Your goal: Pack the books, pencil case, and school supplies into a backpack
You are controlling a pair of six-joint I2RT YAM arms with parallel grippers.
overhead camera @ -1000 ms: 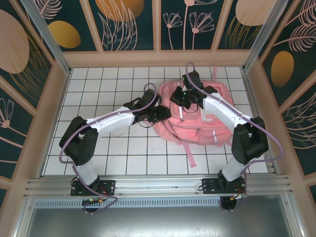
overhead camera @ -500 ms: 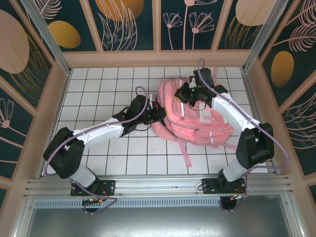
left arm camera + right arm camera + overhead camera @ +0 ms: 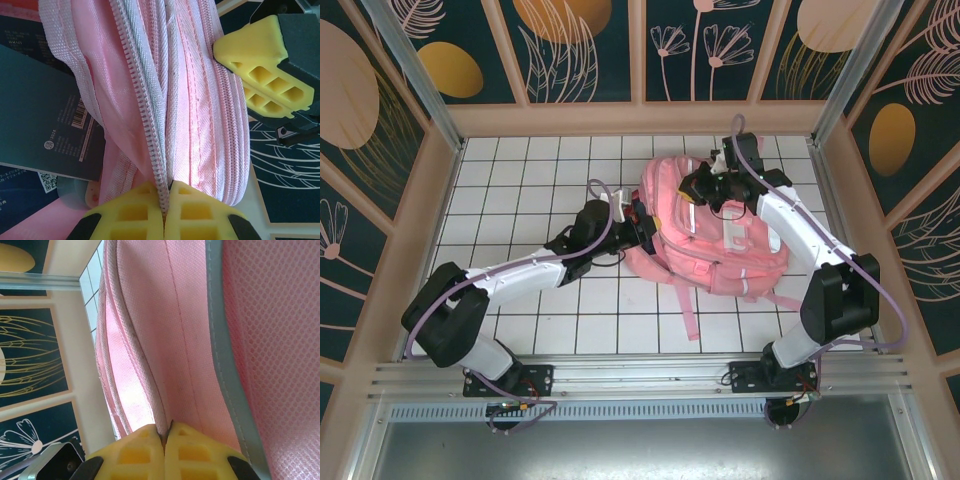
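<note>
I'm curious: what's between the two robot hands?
In the top view, the pink backpack lies between the left gripper and right gripper; both pinch it.

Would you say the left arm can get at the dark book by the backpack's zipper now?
Probably not yet: the left gripper is shut on the zipper edge of the backpack. Once released, the dark book lies close beside it, uncovered.

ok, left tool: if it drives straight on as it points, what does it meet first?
The backpack. The left tool is shut on its zipper edge, so going on pushes into the pink folds right ahead; depth beyond is unclear.
</note>
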